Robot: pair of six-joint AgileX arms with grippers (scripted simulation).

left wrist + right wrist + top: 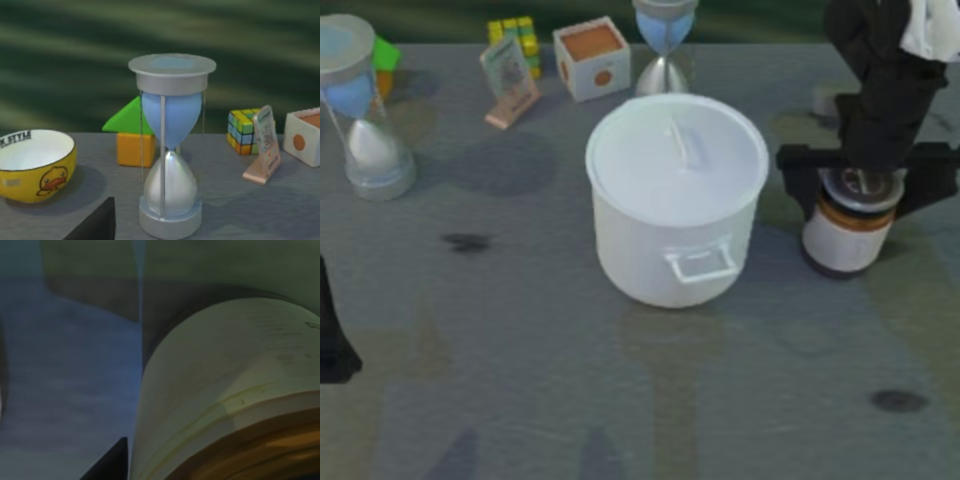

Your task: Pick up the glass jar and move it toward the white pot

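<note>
The glass jar [847,235], with a white label, an orange-brown neck band and a dark-and-silver lid, stands just right of the white pot [675,195]. A narrow gap separates the two. My right gripper [863,172] comes down over the jar's lid and is shut on the jar. In the right wrist view the jar's label [225,385] fills the right half of the picture, and one dark fingertip [114,462] lies against its side. The pot is lidded, with its rectangular handle facing the table's front edge. My left arm [334,345] is parked at the left edge, gripper open, with one finger [97,225] showing.
A tall blue hourglass [365,110] stands at the far left, another [665,45] behind the pot. Along the back are a white cube with an orange top [592,57], a Rubik's cube [515,38] and a pink card stand [508,82]. A yellow duck bowl [35,162] and coloured blocks [132,137] show in the left wrist view.
</note>
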